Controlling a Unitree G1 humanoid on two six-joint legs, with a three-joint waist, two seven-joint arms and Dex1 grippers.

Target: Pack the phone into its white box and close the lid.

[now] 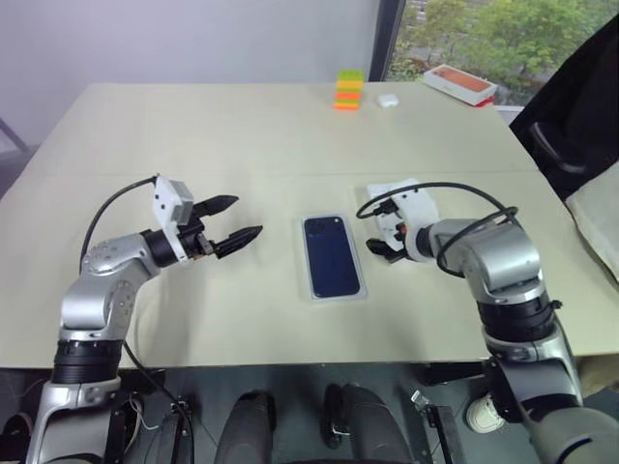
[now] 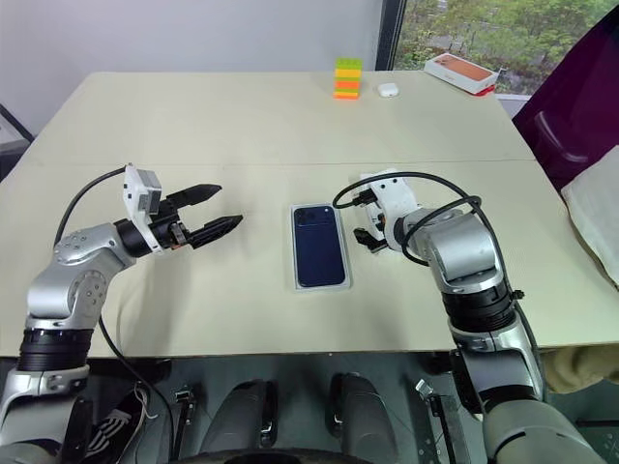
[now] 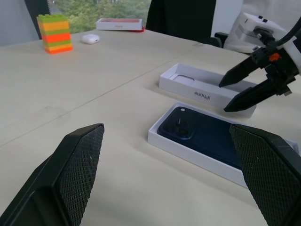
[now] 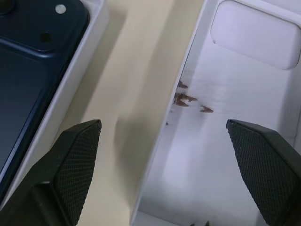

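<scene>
Because the slim navy-blue phone already lies face-down in the shallow white box at table centre, both grippers, left and right, stand wide open and empty; the white lid waits open-side-up just right.

The side wall of the lid reads "iPhone" (upside down in the left wrist view).

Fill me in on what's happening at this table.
A two-armed robot is packing a phone. The phone already lies back-up in the white box at mid-table. The lid sits open side up just beyond it, not yet on. The right end effector hangs open over the lid, holding nothing. The left end effector hovers open and empty on the box's other side.
</scene>
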